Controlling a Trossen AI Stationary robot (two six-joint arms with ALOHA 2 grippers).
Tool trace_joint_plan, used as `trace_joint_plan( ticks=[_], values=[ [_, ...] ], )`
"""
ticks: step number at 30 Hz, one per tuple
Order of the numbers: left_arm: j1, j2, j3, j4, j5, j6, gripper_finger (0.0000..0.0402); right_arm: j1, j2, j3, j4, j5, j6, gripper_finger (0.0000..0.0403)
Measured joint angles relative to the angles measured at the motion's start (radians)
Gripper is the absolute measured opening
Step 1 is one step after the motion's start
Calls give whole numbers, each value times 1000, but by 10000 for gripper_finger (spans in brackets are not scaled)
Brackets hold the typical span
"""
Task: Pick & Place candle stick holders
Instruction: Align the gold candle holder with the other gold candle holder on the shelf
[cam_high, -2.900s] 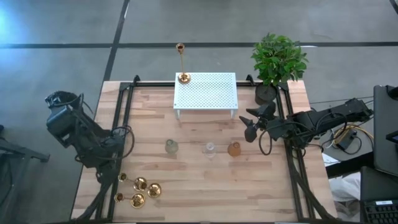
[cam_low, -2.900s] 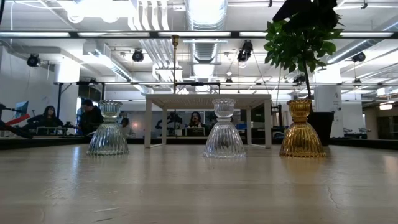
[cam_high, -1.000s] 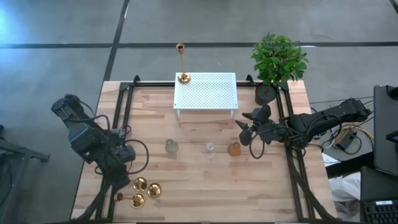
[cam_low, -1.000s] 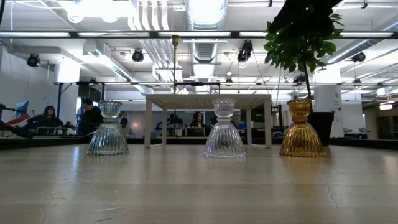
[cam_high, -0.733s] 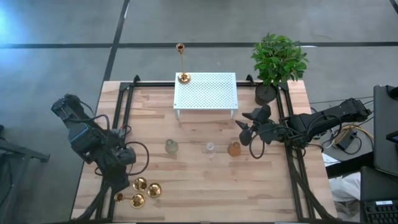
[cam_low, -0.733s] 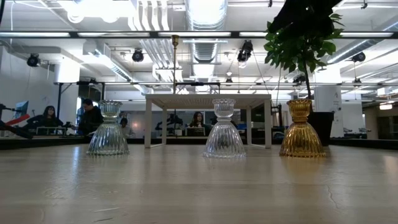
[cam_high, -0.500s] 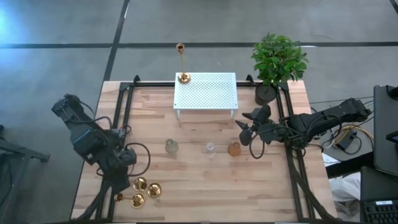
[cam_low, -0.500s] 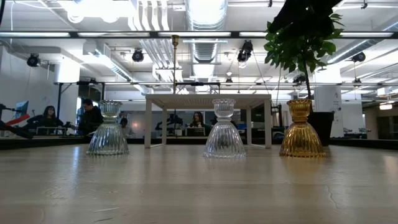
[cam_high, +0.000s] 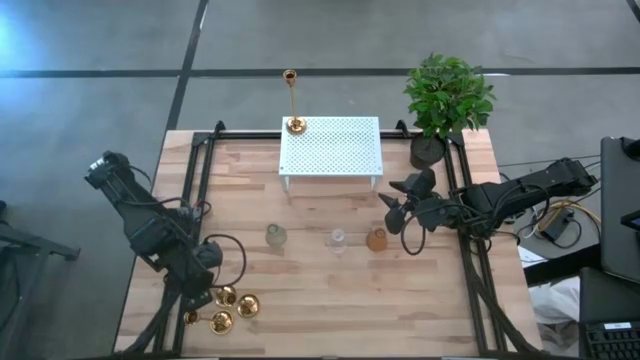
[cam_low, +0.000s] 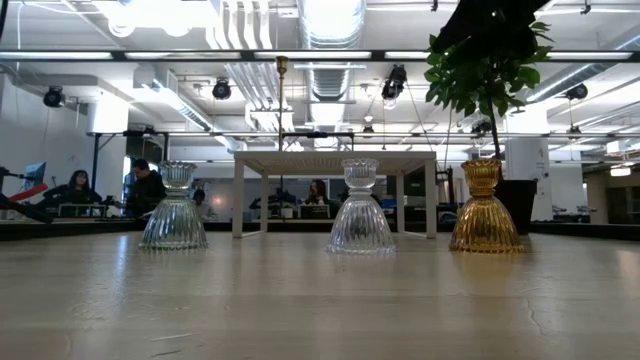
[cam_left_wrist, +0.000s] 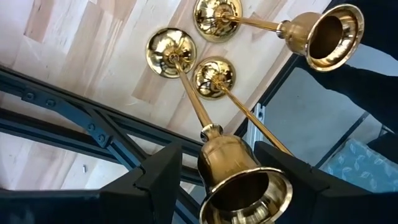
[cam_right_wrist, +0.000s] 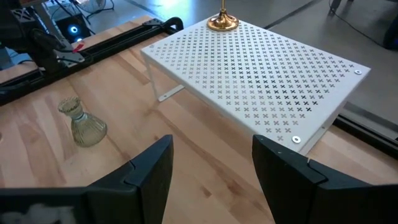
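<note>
— Where are the candle stick holders?

— Three stand grouped at the near left corner of the wooden table (cam_high: 330, 290): one (cam_high: 226, 295), a second (cam_high: 247, 305), a third (cam_high: 220, 321). The fourth candle stick holder (cam_high: 292, 100) stands upright on the far left corner of the white perforated shelf (cam_high: 332, 147).

— And the left gripper (cam_high: 199, 293)?

— Right above the trio. In its wrist view its fingers (cam_left_wrist: 155, 177) stand apart on either side of one holder's top cup (cam_left_wrist: 239, 180), not pressing it (a gap shows on the left side).

— The right gripper (cam_high: 392, 212)?

— It hangs at the table's right side, near the amber glass vase (cam_high: 376, 239), fingers spread and empty, facing the shelf. Two clear glass vases (cam_high: 275, 236) (cam_high: 337, 239) stand in the same row; a potted plant (cam_high: 447, 98) sits at the far right corner.
</note>
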Motion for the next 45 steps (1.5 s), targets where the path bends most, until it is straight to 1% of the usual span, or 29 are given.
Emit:
trace_joint_plan(
  ticks=[10, 18, 30, 34, 40, 45],
  values=[
    [0, -3, 18, 1, -5, 3, 204, 0, 0, 0, 0, 0, 0, 210],
    [0, -22, 21, 1, -65, 4, 204, 0, 0, 0, 1, 0, 8, 210],
    [0, -23, 21, 2, -36, 1, 201, 0, 0, 0, 1, 0, 12, 210],
    [0, -23, 21, 2, -35, 2, 186, 0, 0, 0, 1, 1, 11, 210],
    [0, -24, 23, -6, -35, 10, 139, 0, 0, 0, 1, 1, 11, 210],
    [0, -24, 24, -2, -33, 11, 137, 0, 0, 0, 1, 2, 11, 210]
  ],
)
